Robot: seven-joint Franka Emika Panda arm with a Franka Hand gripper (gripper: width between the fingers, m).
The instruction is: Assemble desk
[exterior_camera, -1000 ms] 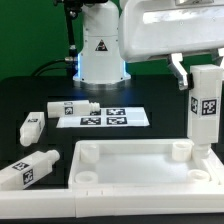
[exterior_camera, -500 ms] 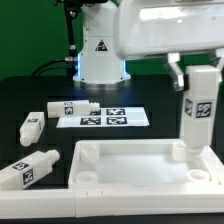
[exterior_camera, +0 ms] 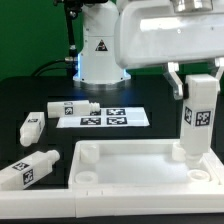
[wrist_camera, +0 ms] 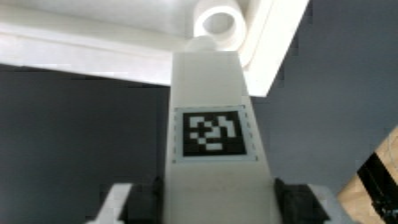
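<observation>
The white desk top [exterior_camera: 120,148] lies flat at the front of the table, its raised rim up. My gripper [exterior_camera: 198,84] is shut on one white tagged leg [exterior_camera: 199,116], held upright over the top's front corner on the exterior view's right. In the wrist view the leg [wrist_camera: 217,95] runs from between my black pads [wrist_camera: 285,205] down toward the round corner hole [wrist_camera: 217,22]. Its lower end is still just above that hole. Three loose legs lie on the table: one [exterior_camera: 72,108], another [exterior_camera: 31,126] and a third [exterior_camera: 27,171].
The marker board [exterior_camera: 105,119] lies flat behind the desk top. The robot's white base [exterior_camera: 100,50] stands at the back, with cables beside it. The loose legs are all on the exterior view's left.
The gripper has come down and shifted slightly to the exterior view's left with the leg, bringing the leg's lower end nearer the desk top's corner. The loose legs have not moved.
</observation>
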